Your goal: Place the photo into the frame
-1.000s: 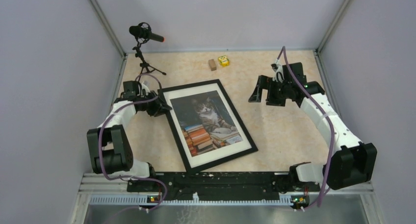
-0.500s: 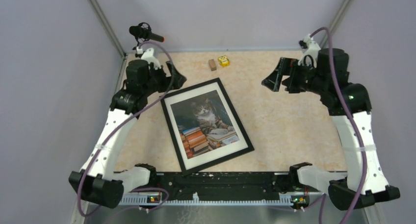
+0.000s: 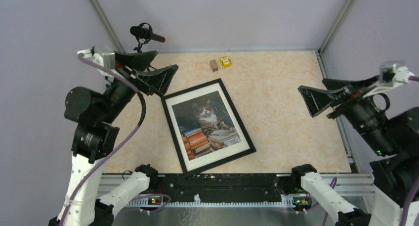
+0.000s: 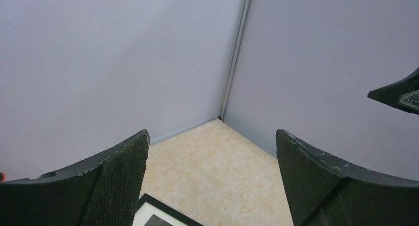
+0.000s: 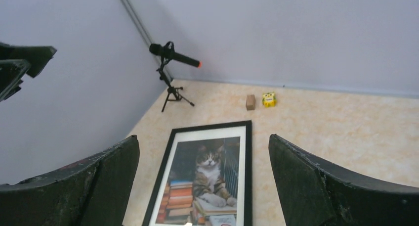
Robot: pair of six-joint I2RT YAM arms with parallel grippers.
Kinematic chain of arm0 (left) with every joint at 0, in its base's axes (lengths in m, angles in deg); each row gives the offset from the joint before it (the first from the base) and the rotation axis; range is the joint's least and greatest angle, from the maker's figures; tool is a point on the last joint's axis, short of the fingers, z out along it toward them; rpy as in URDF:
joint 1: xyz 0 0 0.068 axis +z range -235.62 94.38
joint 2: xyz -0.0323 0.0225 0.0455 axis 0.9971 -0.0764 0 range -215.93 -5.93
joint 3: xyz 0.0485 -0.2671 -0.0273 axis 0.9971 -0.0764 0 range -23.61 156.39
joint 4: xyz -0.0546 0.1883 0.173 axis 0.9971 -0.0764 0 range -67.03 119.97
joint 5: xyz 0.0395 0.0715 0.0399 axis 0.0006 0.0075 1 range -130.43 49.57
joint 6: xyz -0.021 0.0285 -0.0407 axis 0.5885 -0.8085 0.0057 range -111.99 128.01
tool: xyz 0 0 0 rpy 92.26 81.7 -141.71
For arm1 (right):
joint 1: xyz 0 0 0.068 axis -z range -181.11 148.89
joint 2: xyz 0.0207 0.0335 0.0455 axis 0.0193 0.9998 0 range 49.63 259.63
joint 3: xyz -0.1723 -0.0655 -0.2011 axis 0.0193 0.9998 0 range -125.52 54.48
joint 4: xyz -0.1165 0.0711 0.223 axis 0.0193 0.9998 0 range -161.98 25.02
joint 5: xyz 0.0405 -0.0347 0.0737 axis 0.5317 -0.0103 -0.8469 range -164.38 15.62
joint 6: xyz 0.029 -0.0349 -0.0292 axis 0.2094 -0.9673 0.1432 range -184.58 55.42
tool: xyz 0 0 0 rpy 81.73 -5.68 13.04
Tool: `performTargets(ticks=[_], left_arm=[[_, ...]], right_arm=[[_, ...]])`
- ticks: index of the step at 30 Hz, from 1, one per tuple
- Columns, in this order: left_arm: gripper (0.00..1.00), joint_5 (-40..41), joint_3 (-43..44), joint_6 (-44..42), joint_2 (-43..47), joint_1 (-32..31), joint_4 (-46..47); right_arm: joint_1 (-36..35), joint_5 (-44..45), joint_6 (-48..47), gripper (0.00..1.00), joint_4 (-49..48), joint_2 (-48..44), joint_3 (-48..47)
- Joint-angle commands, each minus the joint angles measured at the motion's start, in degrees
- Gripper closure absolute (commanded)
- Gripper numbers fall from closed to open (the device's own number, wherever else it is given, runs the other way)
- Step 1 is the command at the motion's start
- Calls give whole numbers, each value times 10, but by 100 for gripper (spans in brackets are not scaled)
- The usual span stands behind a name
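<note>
Either side of the frame (image 3: 237,115), left end effector (image 3: 167,59) and right end effector (image 3: 311,84) gape empty.

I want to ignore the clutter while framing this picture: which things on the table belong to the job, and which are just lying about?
Belong to the job: the cat photo; the black frame around it.
Just lying about: the microphone on its stand; the brown block; the yellow block beside it.
</note>
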Motion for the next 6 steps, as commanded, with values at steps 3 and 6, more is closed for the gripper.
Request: performTargets(ticks=[3, 6], left_arm=[[1, 33, 12, -34, 36, -1, 39], [1, 45, 10, -26, 35, -1, 43]], right_arm=[[3, 95, 8, 1, -36, -27, -10], [3, 102, 0, 1, -19, -24, -27]])
